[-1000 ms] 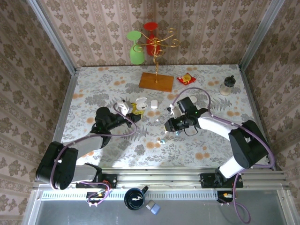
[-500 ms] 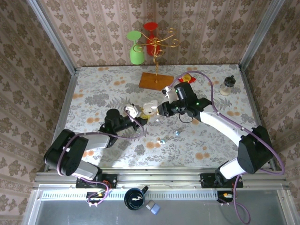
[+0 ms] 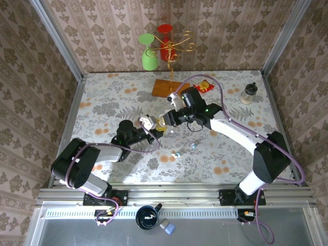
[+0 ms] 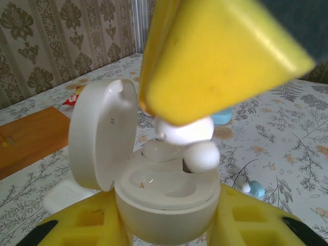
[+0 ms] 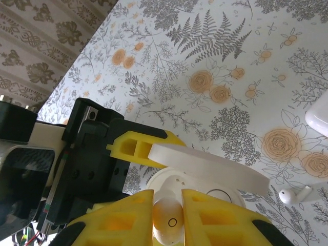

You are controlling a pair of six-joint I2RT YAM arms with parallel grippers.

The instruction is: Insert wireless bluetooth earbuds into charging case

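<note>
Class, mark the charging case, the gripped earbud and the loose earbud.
charging case point(image 4: 164, 210): left wrist view, base front.
gripped earbud point(image 5: 168, 218): right wrist view, rounded body.
loose earbud point(image 5: 293, 195): right wrist view, middle.

High rear overview, both wrist views close on case point(image 4: 164, 200)

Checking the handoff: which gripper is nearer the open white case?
Left. The left gripper clamps the open case by its base; the right gripper, pinching an earbud, is right above its sockets.
</note>
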